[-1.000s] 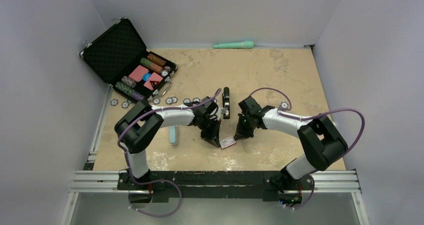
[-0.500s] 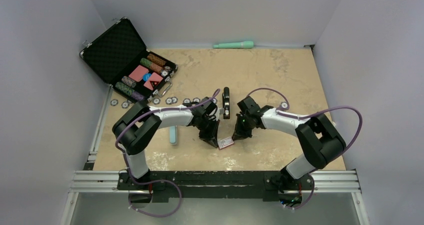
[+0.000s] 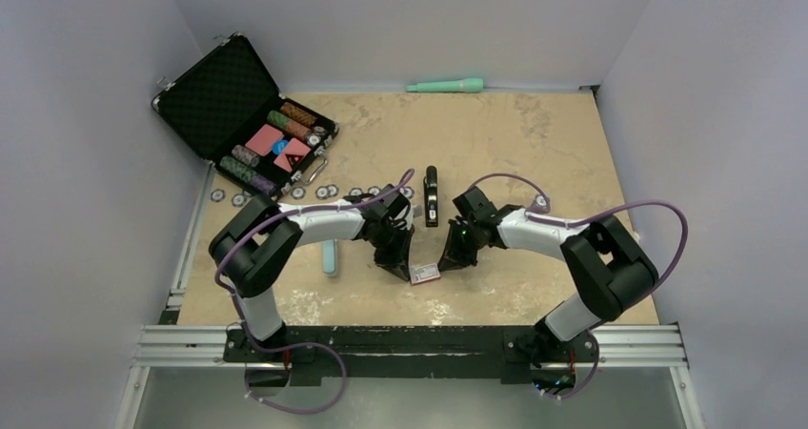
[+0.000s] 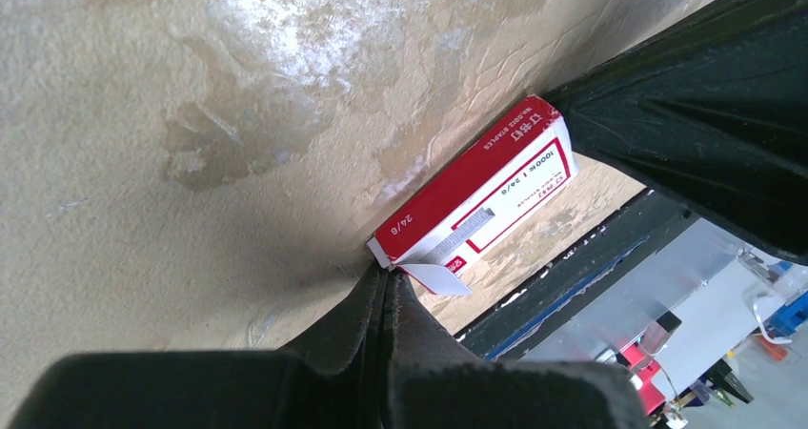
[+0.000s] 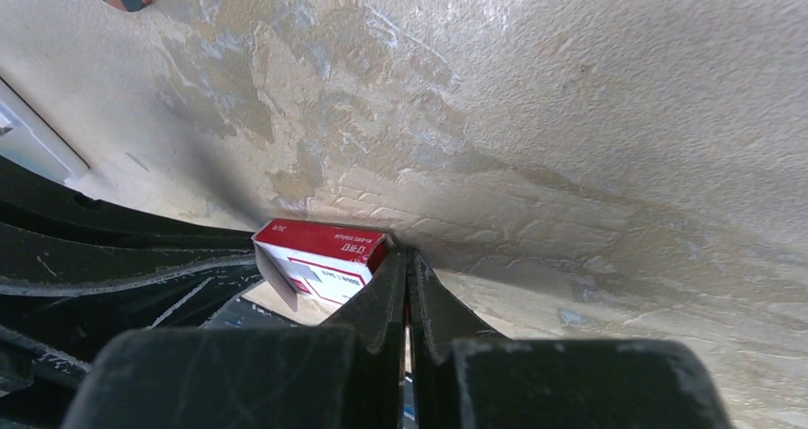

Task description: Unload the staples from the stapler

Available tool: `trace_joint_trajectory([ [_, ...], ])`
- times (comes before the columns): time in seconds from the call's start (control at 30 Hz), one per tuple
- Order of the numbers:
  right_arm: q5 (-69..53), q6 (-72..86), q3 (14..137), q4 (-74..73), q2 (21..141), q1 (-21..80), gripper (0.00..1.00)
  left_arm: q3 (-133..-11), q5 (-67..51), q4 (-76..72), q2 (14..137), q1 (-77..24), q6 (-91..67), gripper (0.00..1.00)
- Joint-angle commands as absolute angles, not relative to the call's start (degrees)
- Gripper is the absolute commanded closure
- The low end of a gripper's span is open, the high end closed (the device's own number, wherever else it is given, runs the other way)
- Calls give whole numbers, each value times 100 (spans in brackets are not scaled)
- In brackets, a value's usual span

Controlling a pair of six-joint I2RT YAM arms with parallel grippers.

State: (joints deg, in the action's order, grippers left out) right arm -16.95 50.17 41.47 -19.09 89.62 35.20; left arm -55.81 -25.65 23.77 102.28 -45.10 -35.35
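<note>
Change since one second ago: both arms have shifted slightly toward the left side of the table. The red-and-white box between them has slid the same way. The stapler has not moved.

Pose: the left arm reaches rightward and the right arm leftward, both wrists pitched down, tips converging on the box from opposite sides.

Left gripper: fingers pressed fully together, tips at the box's open-flap corner; whether the flap is pinched cannot be told. Right gripper: fingers pressed fully together, tips against the opposite end of the box.

The stapler lies flat on the table just beyond both grippers, apart from them, untouched.
</note>
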Motion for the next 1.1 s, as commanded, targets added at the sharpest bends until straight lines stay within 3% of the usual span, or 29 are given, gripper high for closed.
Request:
trace_joint_trajectory([
  [0.0,-1559,5110,3801,-2147,9359,3702,95,-5662,-2222,2077,10140,-4499,-3463,100],
  [0.1,-1462,5150,3853,-2262,9343,3724,85,-5629,-2172,2116,10085,-4499,-3456,100],
  [0.3,-944,5213,4492,-3042,9494,4073,84,-5588,-2134,2161,10020,-4495,-3438,100],
  [0.73,333,5201,5631,-4256,10356,4914,92,-5602,-2063,2202,9961,-4497,-3451,100],
  [1.07,264,5178,6082,-4404,10849,5378,96,-5420,-2074,2141,9908,-4500,-3446,100],
])
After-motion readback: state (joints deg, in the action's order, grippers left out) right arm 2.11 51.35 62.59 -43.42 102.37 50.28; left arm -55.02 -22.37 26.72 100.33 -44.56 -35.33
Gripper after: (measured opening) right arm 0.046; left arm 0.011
